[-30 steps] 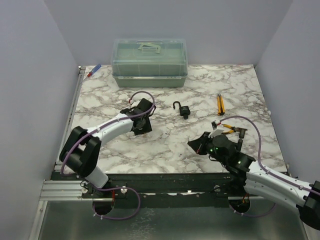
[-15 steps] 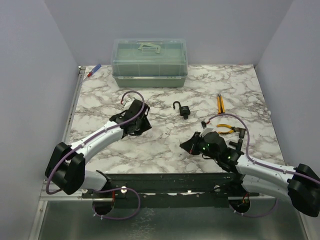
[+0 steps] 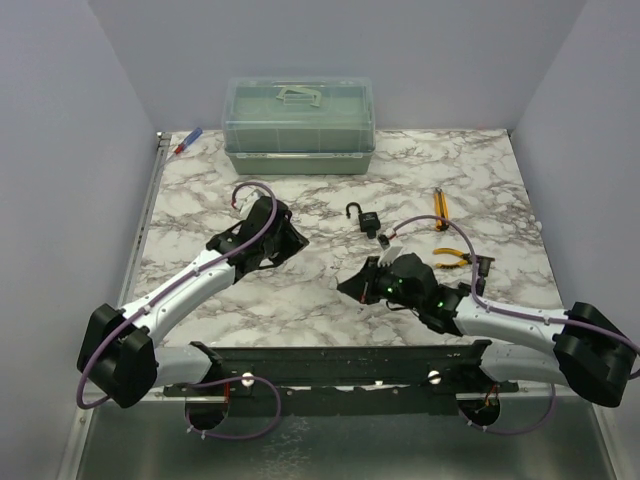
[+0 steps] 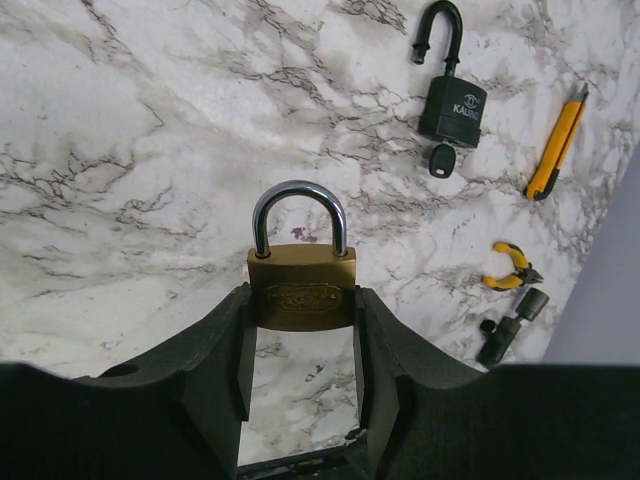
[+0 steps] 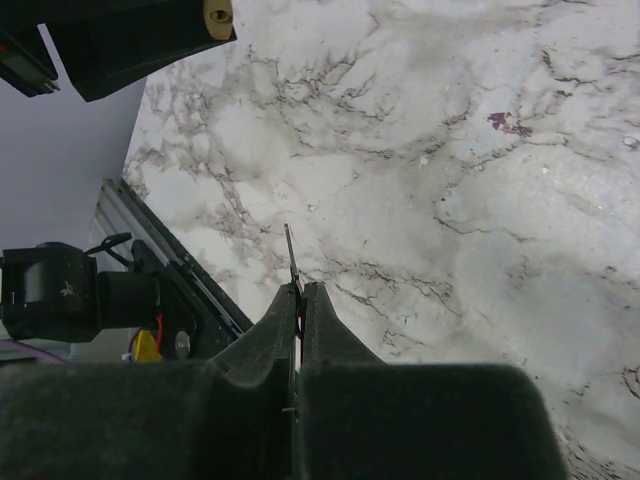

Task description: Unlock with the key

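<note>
Marble-look tabletop (image 3: 480,180) with two arms working over it, so here's where things stand. Pretty sure the key (image 5: 290,250) is that thin blade seen edge-on, poking straight out ahead of the right gripper (image 5: 297,288). The jaws are pinched tight on it with no gap, and the head is buried between them.

Up ahead and off to the left of that tip, well apart, is the brass padlock (image 4: 300,288). It's clamped by its body between the fingers of the left gripper (image 4: 301,300), with the shackle pointing away from the wrist and seated shut.

So grabbing both pieces is done, but nothing's inserted yet. Lining the tip up with the keyway, pushing in and turning are all left, I'd say.

Farther out beyond the left gripper, up to its right, a black padlock (image 4: 452,108) lies with its shackle swung open and another black-headed key (image 4: 441,160) at its base.
</note>
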